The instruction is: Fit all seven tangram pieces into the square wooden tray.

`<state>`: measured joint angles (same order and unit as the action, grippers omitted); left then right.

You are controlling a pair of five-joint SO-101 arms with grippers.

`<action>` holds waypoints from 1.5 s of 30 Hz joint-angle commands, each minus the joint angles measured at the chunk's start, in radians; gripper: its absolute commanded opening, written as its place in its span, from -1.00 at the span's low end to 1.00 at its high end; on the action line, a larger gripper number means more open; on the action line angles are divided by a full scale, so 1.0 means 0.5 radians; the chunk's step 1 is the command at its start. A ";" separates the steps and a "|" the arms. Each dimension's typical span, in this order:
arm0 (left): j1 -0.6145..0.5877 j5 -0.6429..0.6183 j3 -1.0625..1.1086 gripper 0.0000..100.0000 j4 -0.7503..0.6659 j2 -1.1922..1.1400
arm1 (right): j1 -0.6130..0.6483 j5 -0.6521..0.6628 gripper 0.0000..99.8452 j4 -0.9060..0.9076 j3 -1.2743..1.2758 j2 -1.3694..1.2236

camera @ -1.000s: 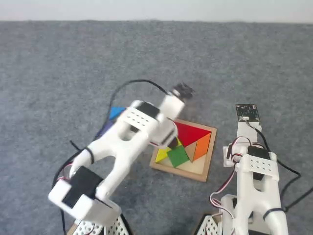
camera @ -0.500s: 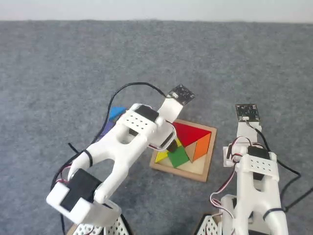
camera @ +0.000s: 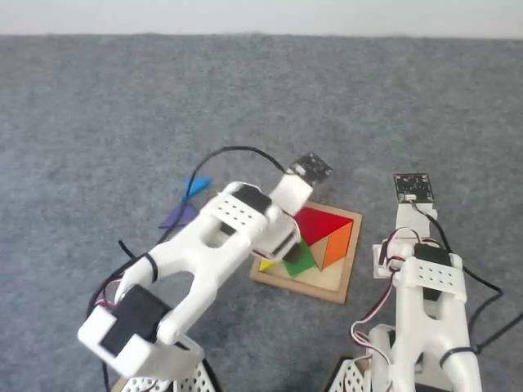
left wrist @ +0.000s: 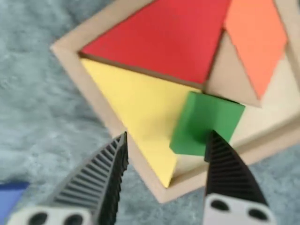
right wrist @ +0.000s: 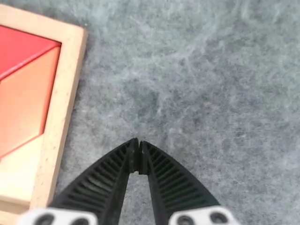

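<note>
Grey carpet (camera: 98, 106) under the tray (camera: 306, 290). Your left gripper (left wrist: 168, 136) hung wide open over it, gripping nothing. The green square (left wrist: 206, 124) sat under the tip of one jaw. Your right gripper (right wrist: 139, 157) was closed, empty, beside the tray.

We see soft, even, fairly bright overhead light on the grey mat (camera: 98, 106), a faint shadow on it under the left arm (camera: 221, 237), and thin dark shadow lines edging the red piece (left wrist: 164, 37) and the green piece (left wrist: 206, 122) in the tray (left wrist: 79, 35).
</note>
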<state>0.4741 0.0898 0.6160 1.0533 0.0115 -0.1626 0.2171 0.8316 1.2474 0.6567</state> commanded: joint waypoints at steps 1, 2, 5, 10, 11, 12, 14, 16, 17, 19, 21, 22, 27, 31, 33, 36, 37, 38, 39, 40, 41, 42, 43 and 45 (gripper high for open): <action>-0.166 -0.028 -0.195 -0.51 0.058 0.083 | 0.017 -0.009 -0.98 0.029 -0.086 0.051; -0.212 -0.018 -0.241 -0.51 0.080 0.077 | 0.017 -0.009 -0.98 0.029 -0.086 0.051; -0.288 0.018 -0.287 -0.51 0.089 0.061 | 0.017 -0.009 -0.98 0.026 -0.086 0.051; -0.245 0.034 -0.192 -0.51 0.034 0.058 | 0.017 -0.009 -0.98 0.026 -0.086 0.051; -0.224 0.031 -0.146 -0.51 0.006 0.058 | 0.017 -0.009 -0.98 0.026 -0.086 0.051; -0.184 0.028 -0.106 -0.51 -0.018 0.058 | 0.017 -0.009 -0.98 0.026 -0.086 0.054; -0.086 0.025 -0.020 -0.51 -0.071 0.058 | 0.017 -0.009 -0.98 0.026 -0.086 0.054; -0.006 0.021 0.032 -0.51 -0.089 0.058 | 0.017 -0.009 -0.98 0.026 -0.086 0.054; 0.025 0.021 0.041 -0.51 -0.089 0.058 | 0.017 -0.009 -0.98 0.026 -0.086 0.054; 0.046 0.021 0.044 -0.51 -0.080 0.058 | 0.017 -0.009 -0.98 0.029 -0.086 0.054; 0.034 0.021 0.035 -0.51 -0.077 0.061 | 0.017 -0.009 -0.98 0.029 -0.086 0.054; 0.021 0.021 0.032 -0.51 -0.077 0.061 | 0.017 -0.009 -0.98 0.029 -0.086 0.054; -0.117 0.021 -0.081 -0.51 -0.028 0.064 | 0.014 -0.009 -0.98 0.029 -0.086 0.054; -0.089 0.021 -0.146 -0.51 0.012 0.061 | 0.014 -0.009 -0.98 0.029 -0.086 0.066; -0.006 0.021 -0.118 -0.51 0.009 0.058 | 0.014 -0.012 -0.98 0.029 -0.086 0.069; 0.120 -0.028 -0.072 -0.51 -0.009 0.058 | 0.008 -0.012 -0.98 0.029 -0.086 0.069; 0.141 -0.040 -0.051 -0.51 -0.028 0.058 | 0.008 -0.012 -0.98 0.029 -0.086 0.069; 0.147 -0.040 -0.038 -0.51 -0.037 0.058 | 0.005 -0.015 -0.98 0.029 -0.086 0.069; 0.141 -0.037 -0.032 -0.51 -0.037 0.058 | 0.005 -0.015 -0.98 0.029 -0.086 0.069; 0.120 -0.034 -0.035 -0.51 -0.034 0.058 | 0.005 -0.015 -0.98 0.032 -0.086 0.069; 0.086 -0.034 -0.038 -0.51 -0.034 0.058 | 0.005 -0.015 -0.98 0.032 -0.086 0.069; 0.052 -0.034 -0.054 -0.51 -0.031 0.058 | 0.005 -0.015 -0.98 0.032 -0.086 0.069; 0.009 -0.034 -0.066 -0.51 -0.028 0.058 | 0.005 -0.015 -0.98 0.032 -0.086 0.069; -0.068 -0.031 -0.103 -0.51 -0.021 0.061 | 0.002 -0.015 -0.98 0.032 -0.086 0.072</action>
<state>0.4879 0.0836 0.6084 1.0472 0.0115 -0.1611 0.2171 0.8316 1.2474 0.6567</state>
